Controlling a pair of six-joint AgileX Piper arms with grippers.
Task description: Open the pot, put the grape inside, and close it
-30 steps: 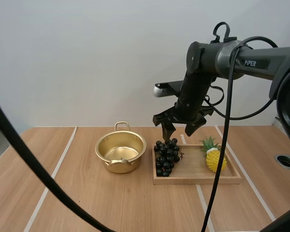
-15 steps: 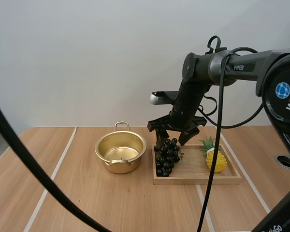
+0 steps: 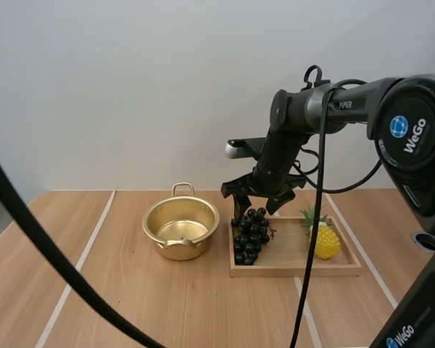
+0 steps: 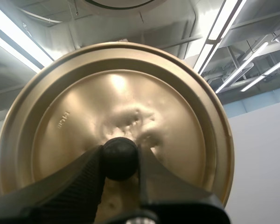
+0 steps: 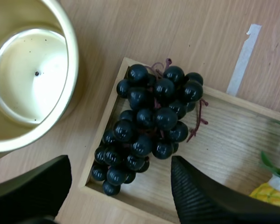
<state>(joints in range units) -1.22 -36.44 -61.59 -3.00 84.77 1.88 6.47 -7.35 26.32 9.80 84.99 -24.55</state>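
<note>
The gold pot (image 3: 180, 228) stands uncovered on the table, left of the wooden tray (image 3: 297, 262). A bunch of dark grapes (image 3: 250, 235) lies at the tray's left end. My right gripper (image 3: 259, 202) hovers open just above the bunch; in the right wrist view its fingers (image 5: 200, 196) stand wide apart on either side of the grapes (image 5: 151, 126), with the pot (image 5: 30, 79) beside them. My left gripper (image 4: 120, 161) is shut on the black knob of the gold lid (image 4: 114, 119), held up in the air.
A toy pineapple (image 3: 320, 233) lies at the right end of the tray. Pale tape lines (image 3: 83, 268) run across the wooden tabletop. A round hole (image 3: 429, 241) sits in the table at the far right.
My right gripper has lowered and shifted slightly left and back, closing in over the top of the grapes. Pot, tray and fruit have not moved.
</note>
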